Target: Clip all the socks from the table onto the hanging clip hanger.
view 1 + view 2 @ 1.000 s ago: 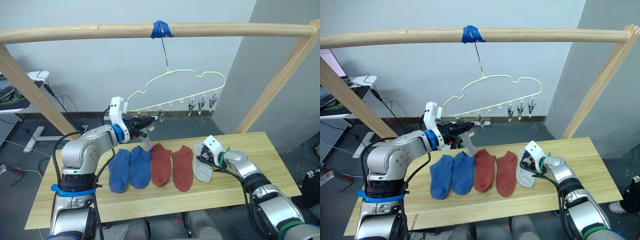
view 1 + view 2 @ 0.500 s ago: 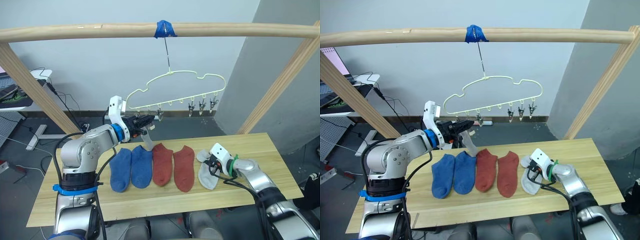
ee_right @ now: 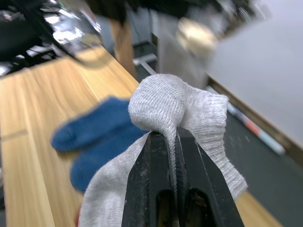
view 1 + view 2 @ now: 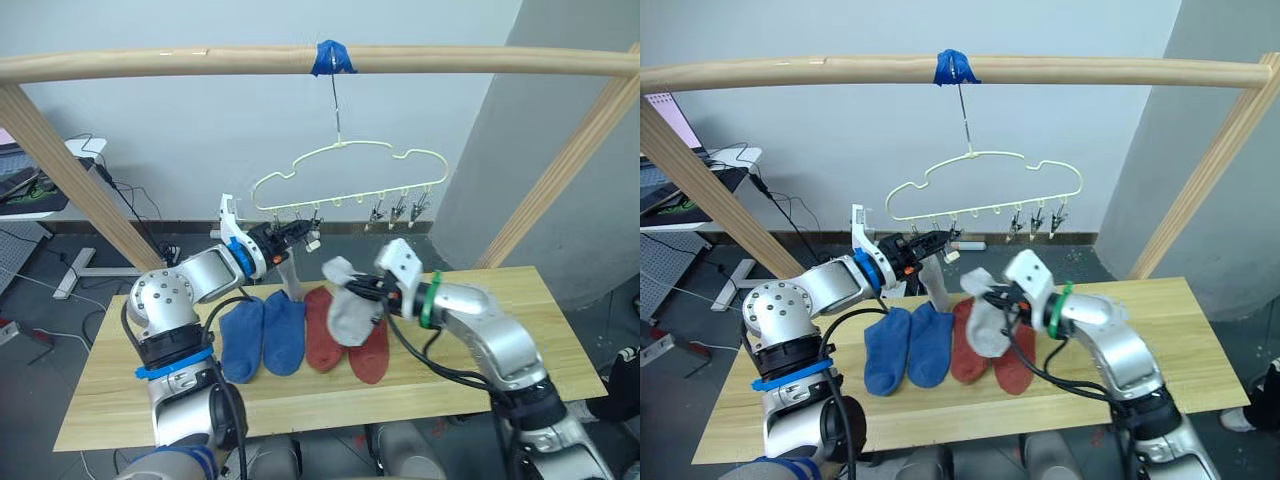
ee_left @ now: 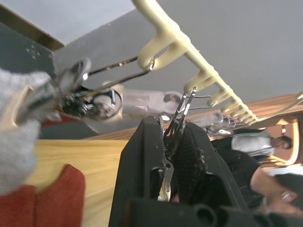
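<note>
Far left: cluttered desk (image 4: pixel 25 185) with cables on the floor, grey-blue wall behind. Round pale wooden pole frame (image 4: pixel 150 62) spans the scene, diagonal braces at both ends, blue tape (image 4: pixel 330 57) at the hook point.

Table (image 4: pixel 120 405): light yellowish planks, bare at both ends, socks grouped mid-left.

Left gripper (image 4: pixel 297 234) is raised at the left end of the clip row, fingers (image 5: pixel 142 161) pinched on a metal clip (image 5: pixel 177 118) of the clip hanger (image 4: pixel 345 165). One grey sock (image 4: pixel 291 279) hangs just below that gripper, its lower end near the table's back edge.

On the table, left to right: two blue socks (image 4: pixel 262 335) side by side, touching; two rust-red socks (image 4: pixel 322 335) just beside them, partly covered by the lifted sock.

Right gripper (image 3: pixel 173 142) is off the table over the red pair, fingers pressed together on the cuff of the second grey sock (image 4: pixel 348 310); sock droops free below.

Hanger hangs by its hook from the pole, tilted, more clips (image 4: pixel 400 210) clustered at its right end.

Right side: grey panel (image 4: pixel 570 150) behind the table. In the left wrist view a person (image 5: pixel 265 142) shows in the background.
</note>
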`<state>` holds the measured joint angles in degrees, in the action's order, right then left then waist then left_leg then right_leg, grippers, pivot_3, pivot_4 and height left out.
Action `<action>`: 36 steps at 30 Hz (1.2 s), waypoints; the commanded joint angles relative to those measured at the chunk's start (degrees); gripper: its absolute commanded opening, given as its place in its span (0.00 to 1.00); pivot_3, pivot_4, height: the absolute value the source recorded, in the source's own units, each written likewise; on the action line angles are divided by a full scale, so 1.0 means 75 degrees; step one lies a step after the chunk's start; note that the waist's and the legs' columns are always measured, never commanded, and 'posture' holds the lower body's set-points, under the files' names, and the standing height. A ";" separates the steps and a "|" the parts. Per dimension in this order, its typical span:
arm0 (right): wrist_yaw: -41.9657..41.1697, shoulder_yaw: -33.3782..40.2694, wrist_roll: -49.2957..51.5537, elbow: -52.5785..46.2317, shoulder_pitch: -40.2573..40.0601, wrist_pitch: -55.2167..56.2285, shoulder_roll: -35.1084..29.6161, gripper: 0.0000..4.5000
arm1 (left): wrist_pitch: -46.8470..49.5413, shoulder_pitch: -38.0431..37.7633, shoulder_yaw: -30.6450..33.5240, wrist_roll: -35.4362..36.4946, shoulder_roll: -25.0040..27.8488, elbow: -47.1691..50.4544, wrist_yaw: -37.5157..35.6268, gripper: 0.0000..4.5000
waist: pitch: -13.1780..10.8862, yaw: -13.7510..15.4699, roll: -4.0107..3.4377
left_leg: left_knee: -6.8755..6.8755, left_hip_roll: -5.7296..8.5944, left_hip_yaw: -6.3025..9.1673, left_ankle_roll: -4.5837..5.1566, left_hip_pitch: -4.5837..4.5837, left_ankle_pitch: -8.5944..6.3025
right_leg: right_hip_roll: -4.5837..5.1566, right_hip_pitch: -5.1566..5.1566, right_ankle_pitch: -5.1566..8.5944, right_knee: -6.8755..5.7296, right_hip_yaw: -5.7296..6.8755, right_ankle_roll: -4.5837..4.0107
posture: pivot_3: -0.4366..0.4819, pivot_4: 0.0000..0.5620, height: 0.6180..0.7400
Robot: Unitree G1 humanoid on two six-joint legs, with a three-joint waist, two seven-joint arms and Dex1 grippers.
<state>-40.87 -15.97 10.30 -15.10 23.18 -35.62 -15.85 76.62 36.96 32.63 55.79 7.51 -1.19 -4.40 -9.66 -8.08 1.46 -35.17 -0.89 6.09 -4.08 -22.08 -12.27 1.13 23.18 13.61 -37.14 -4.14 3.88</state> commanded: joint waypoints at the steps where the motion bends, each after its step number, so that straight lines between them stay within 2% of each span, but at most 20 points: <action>1: 0.0234 0.0078 0.0120 -0.0071 0.0241 0.0033 0.0198 0.01 | 0.0130 0.0186 0.0320 0.0442 -0.0011 0.0056 0.0378 0.06 | 0.0000 0.0018 0.0000 | 0.0000 0.0000 0.0000 0.0000 -0.0002 0.0000 | 0.0000 0.0000 0.0000 0.0004 0.0000 0.0000 | 0.34 0.26 1.00; 14: 0.0406 0.0094 0.0292 -0.0331 0.0435 -0.0217 0.0393 0.01 | 0.0206 0.0047 0.0322 0.1057 0.0085 0.0035 0.0883 0.06 | 0.0000 0.0013 0.0000 | 0.0002 0.0001 0.0000 -0.0001 -0.0004 -0.0001 | 0.0002 0.0002 0.0000 0.0007 0.0002 -0.0001 | 0.34 0.27 1.00; 36: 0.0656 -0.0039 0.0323 -0.0732 0.0473 -0.0282 0.0116 0.01 | 0.0020 -0.0069 0.0137 0.1286 0.0282 -0.0077 0.1026 0.06 | -0.0005 0.0005 0.0006 | 0.0006 0.0001 -0.0001 -0.0002 -0.0005 -0.0001 | 0.0002 0.0004 0.0001 0.0013 0.0002 -0.0002 | 0.34 0.28 1.00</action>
<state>-36.18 -16.08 12.41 -17.95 25.46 -38.35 -15.16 77.06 36.74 34.06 64.31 9.22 -2.50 2.93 -9.70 -8.04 1.50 -35.13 -0.89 6.08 -4.10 -22.12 -12.28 1.14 23.21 13.62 -37.04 -4.13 3.87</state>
